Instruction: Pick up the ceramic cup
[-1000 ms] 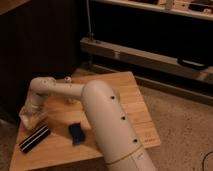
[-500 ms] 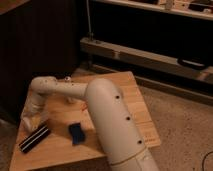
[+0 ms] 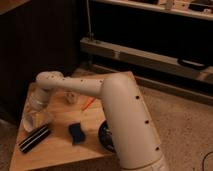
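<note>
The white arm (image 3: 122,115) fills the largest part of the view. It rises from the 5 o'clock corner, runs across to an elbow at about 10 o'clock, then turns down toward the left side of the worktop. The wooden worktop (image 3: 55,155) lies beneath it, pale and planked, against a dark cabinet front and a metal rail at 12 o'clock. A black round dish (image 3: 104,136) sits on the worktop at its 4 o'clock side, largely hidden behind the thick arm link, with only a dark curved portion showing. A black bar-shaped object (image 3: 34,139) lies slantwise at the 8 o'clock side of the worktop. A blue sponge (image 3: 77,133) lies flat near the middle, between the bar and the dish and touching neither. The hand (image 3: 36,120) hangs at the end of the wrist over the 9 o'clock edge of the worktop, just above the black bar; whether it is apart or together cannot be told. The ceramic cup (image 3: 71,97) stands upright on the worktop at about 2 o'clock from the hand, clear of it, just under the horizontal arm link. A thin orange item (image 3: 88,103) lies just beside the cup at its 4 o'clock side.
</note>
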Motion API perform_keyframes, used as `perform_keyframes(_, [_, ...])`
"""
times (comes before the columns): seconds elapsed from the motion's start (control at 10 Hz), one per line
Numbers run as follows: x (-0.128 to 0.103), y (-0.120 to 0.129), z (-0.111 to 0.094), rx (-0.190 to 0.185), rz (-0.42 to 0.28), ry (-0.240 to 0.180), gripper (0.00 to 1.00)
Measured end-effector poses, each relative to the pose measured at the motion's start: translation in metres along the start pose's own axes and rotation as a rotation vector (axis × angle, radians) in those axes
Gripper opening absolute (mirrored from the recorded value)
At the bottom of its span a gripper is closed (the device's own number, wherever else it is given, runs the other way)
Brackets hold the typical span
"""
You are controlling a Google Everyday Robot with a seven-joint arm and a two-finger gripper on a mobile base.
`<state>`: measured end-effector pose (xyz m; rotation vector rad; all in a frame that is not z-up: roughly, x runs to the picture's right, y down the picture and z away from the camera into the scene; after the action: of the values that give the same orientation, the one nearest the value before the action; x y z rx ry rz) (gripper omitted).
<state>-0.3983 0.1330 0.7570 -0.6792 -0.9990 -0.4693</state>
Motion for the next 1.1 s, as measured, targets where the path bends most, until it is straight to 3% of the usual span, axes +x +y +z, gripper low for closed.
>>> perform_keyframes(0.5, [0.007,0.014,-0.018,0.042,0.028,-0.022,0.0])
perform_keyframes(1.1, [0.011,0.019,-0.058,0.146,0.068,-0.07,0.0])
